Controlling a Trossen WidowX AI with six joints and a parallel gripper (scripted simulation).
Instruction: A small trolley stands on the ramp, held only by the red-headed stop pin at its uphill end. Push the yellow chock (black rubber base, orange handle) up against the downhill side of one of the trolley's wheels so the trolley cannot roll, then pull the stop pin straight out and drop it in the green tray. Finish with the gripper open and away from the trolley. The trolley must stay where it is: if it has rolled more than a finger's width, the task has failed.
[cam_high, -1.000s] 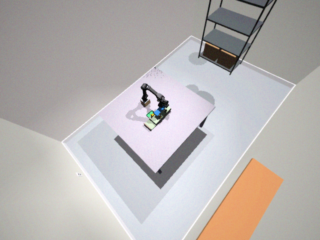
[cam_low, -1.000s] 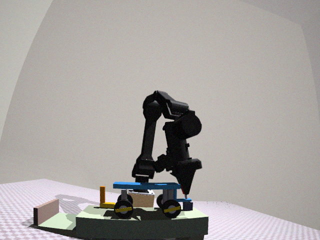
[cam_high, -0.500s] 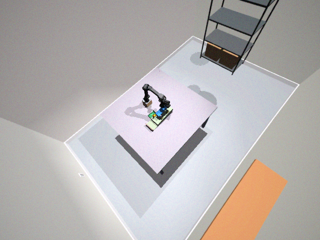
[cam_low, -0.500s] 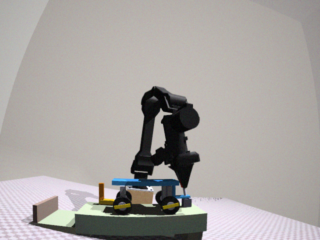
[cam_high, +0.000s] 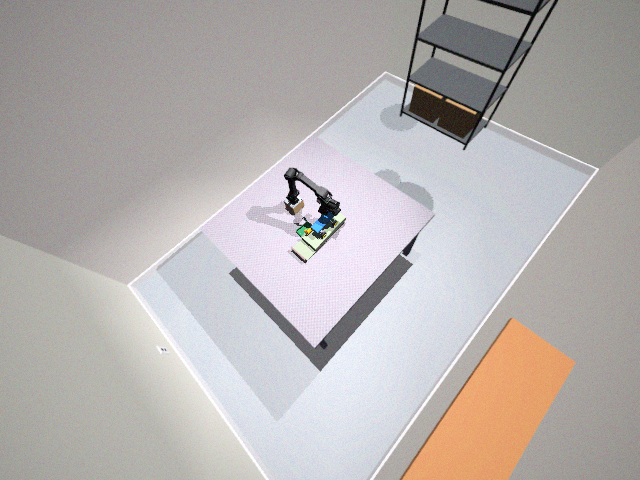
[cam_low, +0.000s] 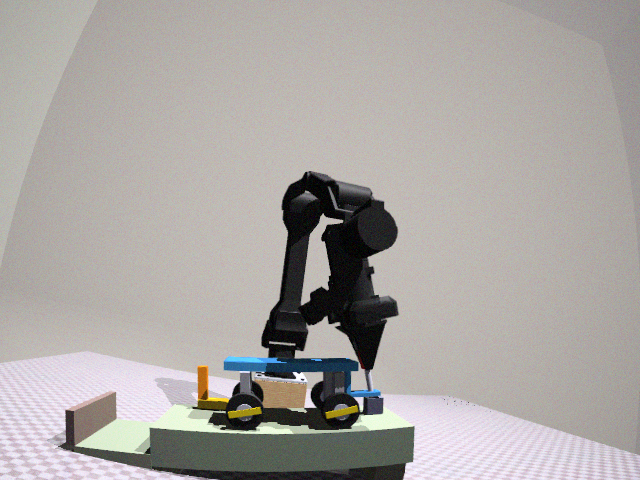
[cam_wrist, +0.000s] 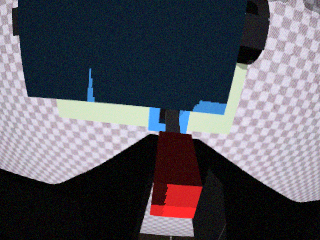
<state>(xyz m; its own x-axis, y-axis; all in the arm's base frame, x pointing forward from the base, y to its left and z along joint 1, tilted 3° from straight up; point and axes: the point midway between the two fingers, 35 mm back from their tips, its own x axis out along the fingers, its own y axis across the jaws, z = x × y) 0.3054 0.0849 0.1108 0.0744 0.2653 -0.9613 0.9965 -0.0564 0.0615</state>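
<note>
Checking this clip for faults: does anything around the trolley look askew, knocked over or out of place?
Nothing stands out. The trolley sits squarely on the ramp. The yellow chock stands upright by the downhill wheel. The end effector is closed on the stop pin, whose shaft is near upright.

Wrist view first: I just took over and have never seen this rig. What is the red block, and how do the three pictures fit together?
That red block is the stop pin's head, clamped between the dark fingers of the gripper; the camera sits on the wrist, looking down at the blue trolley. The exterior view is from the side: one black arm leans over the trolley on a pale green ramp, with the yellow chock near the left wheel. The top view is from high up, showing the whole table.
</note>
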